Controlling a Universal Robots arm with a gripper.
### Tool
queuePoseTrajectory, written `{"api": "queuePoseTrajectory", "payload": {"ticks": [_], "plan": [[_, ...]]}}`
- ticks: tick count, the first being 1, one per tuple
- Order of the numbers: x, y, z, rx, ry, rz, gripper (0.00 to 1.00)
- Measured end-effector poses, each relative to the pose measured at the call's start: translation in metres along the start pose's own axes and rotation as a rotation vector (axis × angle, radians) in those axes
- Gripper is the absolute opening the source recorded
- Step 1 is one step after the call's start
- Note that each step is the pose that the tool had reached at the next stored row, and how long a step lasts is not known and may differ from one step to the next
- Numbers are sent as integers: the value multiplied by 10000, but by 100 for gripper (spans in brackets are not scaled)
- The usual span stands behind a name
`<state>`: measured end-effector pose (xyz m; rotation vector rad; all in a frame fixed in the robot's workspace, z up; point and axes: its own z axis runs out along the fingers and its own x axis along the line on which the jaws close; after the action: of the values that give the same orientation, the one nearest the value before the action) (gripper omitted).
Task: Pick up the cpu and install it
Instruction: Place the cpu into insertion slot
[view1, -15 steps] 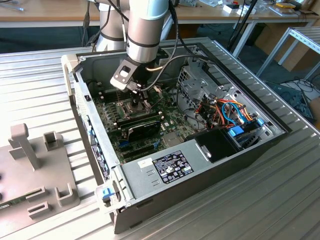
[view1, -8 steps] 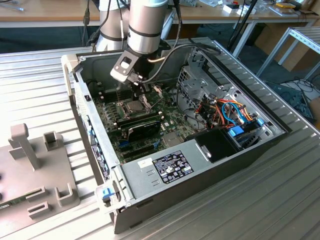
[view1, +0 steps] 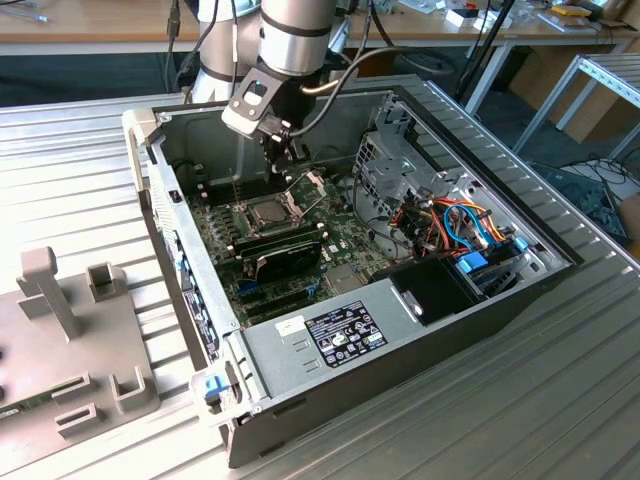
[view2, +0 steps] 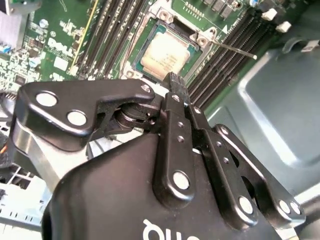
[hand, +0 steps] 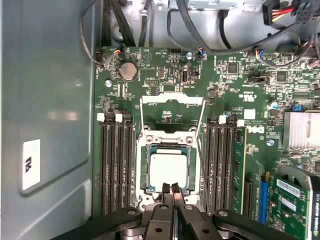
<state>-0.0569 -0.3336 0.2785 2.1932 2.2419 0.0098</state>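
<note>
Presently: cpu (hand: 169, 169) lies flat in the open socket on the motherboard (hand: 165, 65), with the hinged frame (hand: 172, 99) raised. Gripper (hand: 170, 189) sits over one edge of the chip, fingers pressed together and holding nothing. Seating looks done (a judgement), frame not yet lowered. Fingertip contact with the chip cannot be told.

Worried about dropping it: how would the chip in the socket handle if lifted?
The chip looks thin, flat and rigid, so probably light. Its smooth metal top may be slippery. Lying flat in the socket, it shouldn't roll.
</note>
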Motion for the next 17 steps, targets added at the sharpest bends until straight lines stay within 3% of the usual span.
{"api": "queuePoseTrajectory", "payload": {"ticks": [4, 9, 10, 17], "plan": [[0, 0, 0, -5, 1, -1, 11], [0, -1, 0, -77, 0, -16, 11], [0, -2, 0, -119, -2, -30, 11], [0, -2, 0, -123, -12, -100, 11]]}}
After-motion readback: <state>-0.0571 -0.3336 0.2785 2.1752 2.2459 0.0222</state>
